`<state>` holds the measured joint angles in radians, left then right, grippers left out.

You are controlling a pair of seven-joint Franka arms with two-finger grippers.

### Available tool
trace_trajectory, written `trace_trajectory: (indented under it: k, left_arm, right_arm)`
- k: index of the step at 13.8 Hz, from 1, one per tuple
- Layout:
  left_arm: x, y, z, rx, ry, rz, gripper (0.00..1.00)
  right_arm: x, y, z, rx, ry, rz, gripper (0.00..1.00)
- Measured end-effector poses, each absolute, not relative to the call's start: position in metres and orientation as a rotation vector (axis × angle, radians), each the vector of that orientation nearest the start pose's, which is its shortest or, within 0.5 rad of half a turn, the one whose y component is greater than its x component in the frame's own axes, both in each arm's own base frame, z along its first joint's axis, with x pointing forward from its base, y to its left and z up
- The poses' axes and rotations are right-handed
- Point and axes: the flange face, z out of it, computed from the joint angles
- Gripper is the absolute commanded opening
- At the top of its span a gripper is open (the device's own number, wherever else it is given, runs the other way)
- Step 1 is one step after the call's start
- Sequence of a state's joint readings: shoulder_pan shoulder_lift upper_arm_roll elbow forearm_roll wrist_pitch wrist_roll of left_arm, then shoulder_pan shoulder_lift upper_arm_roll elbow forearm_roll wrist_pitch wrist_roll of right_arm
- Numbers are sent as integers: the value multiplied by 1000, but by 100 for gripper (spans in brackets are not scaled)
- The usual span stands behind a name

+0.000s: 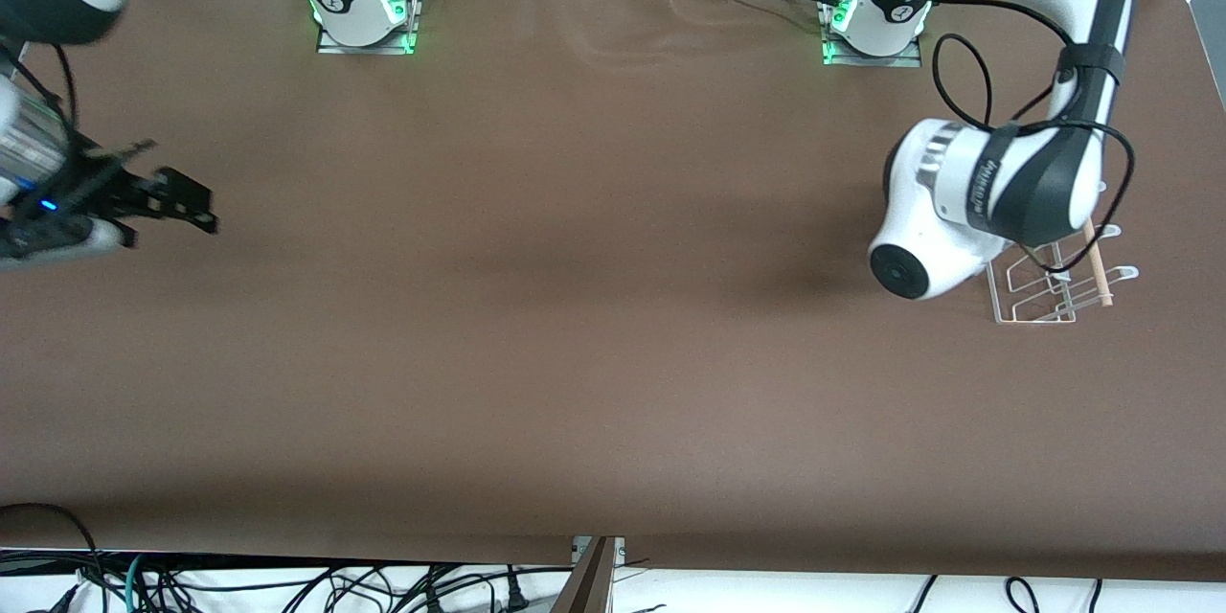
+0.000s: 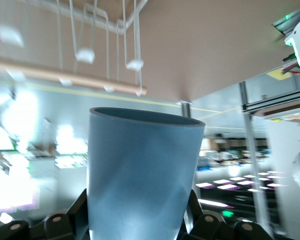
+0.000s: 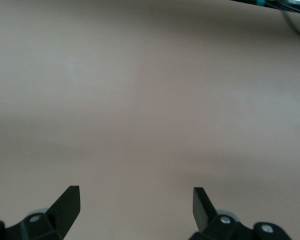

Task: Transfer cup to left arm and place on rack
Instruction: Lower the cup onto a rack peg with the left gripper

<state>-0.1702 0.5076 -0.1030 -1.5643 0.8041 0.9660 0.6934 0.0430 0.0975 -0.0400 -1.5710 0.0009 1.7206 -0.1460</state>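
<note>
The light blue cup (image 2: 140, 170) fills the left wrist view, clamped between the left gripper's (image 2: 140, 215) black fingers (image 2: 75, 212). The white wire rack (image 2: 107, 30) with its wooden dowel (image 2: 65, 77) shows close past the cup's rim. In the front view the left arm's wrist (image 1: 943, 211) hangs over the rack (image 1: 1044, 292) at the left arm's end of the table and hides the cup and the gripper. The dowel (image 1: 1097, 263) lies across the rack. My right gripper (image 1: 187, 206) is open and empty over bare table at the right arm's end; its view (image 3: 136, 197) shows mostly tabletop.
The brown table (image 1: 575, 306) spreads wide between the two arms. The arm bases (image 1: 364, 14) stand along the edge farthest from the front camera. Cables (image 1: 967, 86) loop from the left arm above the rack.
</note>
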Motion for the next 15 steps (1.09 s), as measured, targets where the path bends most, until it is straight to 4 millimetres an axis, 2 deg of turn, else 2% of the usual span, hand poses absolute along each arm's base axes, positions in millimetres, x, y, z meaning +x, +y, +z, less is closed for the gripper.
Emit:
trace_trajectory:
  k: [3, 7, 9, 12, 15]
  left_arm:
    - [559, -18, 326, -1889, 780, 1591, 2]
    - [554, 23, 300, -1902, 635, 1634, 2]
    - [550, 33, 286, -1900, 603, 1635, 1]
    - [539, 46, 264, -1905, 600, 1648, 0]
    - [533, 48, 253, -1940, 586, 1636, 0]
  right_arm:
    - [575, -22, 588, -3192, -195, -12, 100]
    - [567, -35, 592, -3203, -161, 21, 100]
    - [565, -29, 590, -3215, -149, 51, 100]
    - [558, -24, 584, -3213, -32, 160, 100]
    - [556, -25, 583, -3214, -13, 183, 100]
